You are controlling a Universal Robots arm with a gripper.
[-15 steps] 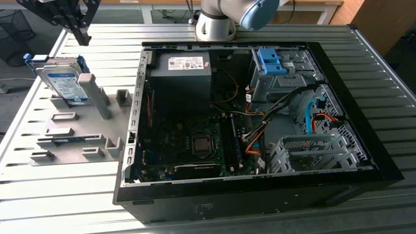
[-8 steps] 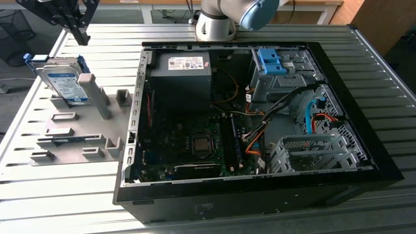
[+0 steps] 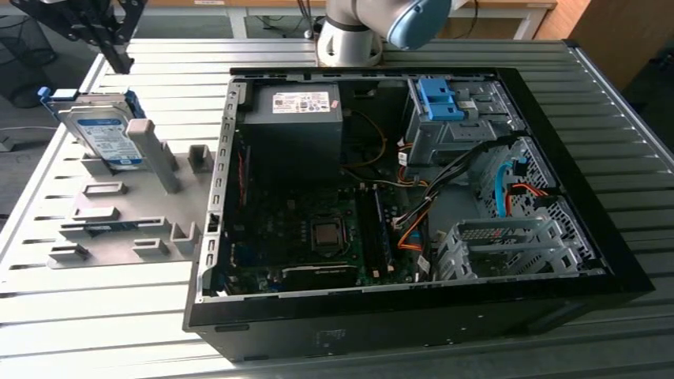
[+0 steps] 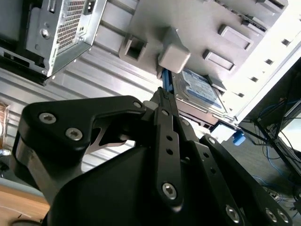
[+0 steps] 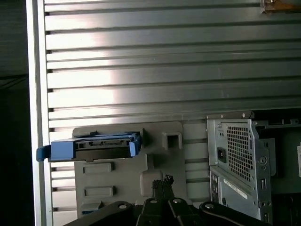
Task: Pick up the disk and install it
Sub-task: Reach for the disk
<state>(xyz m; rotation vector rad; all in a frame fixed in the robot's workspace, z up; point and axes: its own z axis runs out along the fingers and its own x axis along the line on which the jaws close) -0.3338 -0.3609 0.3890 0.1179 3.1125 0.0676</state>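
The disk is a silver-grey drive with a white-and-blue label and blue rails. It stands on edge, leaning in a slot of the grey holder plate at the exterior view's left. My black gripper hangs above and just behind the disk, apart from it. In both wrist views the fingertips lie together with nothing between them, so the gripper is shut and empty. The second wrist view has the disk beyond those tips, label side showing. In the first wrist view the disk appears edge-on beyond the gripper.
An open black computer case lies on the slatted metal table, to the exterior view's right of the holder. Inside are a grey power supply, a mainboard, cables and a bare light-blue bracket in a drive cage. The arm's base stands behind the case.
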